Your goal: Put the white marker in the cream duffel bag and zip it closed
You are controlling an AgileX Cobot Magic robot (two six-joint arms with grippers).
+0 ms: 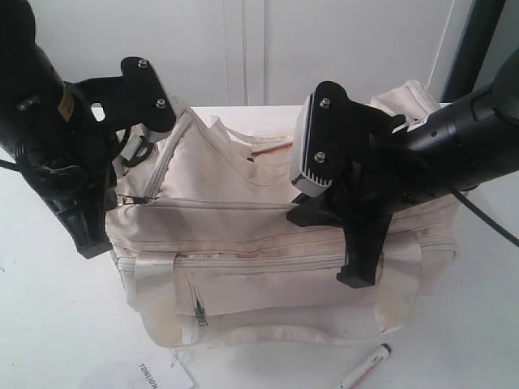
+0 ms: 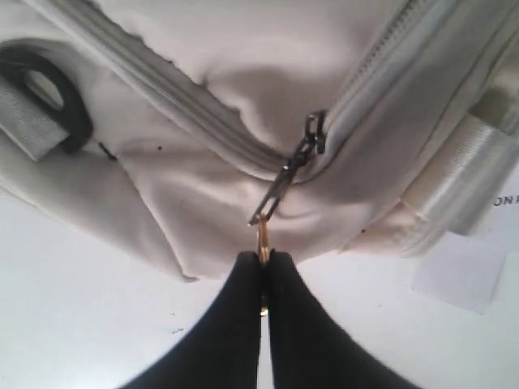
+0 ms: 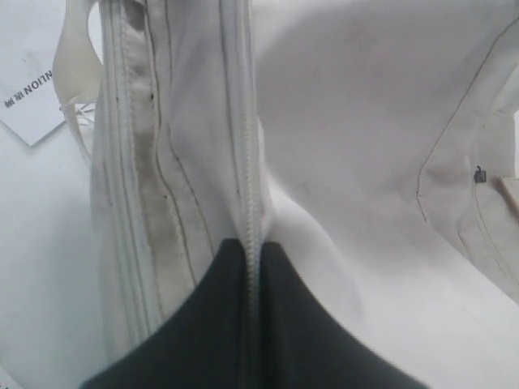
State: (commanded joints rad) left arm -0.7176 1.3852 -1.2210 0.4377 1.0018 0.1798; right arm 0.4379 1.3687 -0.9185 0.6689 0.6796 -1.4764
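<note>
outside cream duffel bag point(image 1: 243, 207): white marker point(image 1: 365, 367) | l gripper point(image 2: 263, 267) pinches zip pull point(image 2: 263, 237) | r gripper point(image 3: 250, 253) pinches bag seam

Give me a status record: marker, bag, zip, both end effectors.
marker: white marker lying on the table in front of the bag, not inside
bag: cream duffel bag on the table
zip slider: at the bag's left end in the exterior view
left end effector: shut on zip pull
right end effector: shut on the cream duffel bag's zip seam
</note>
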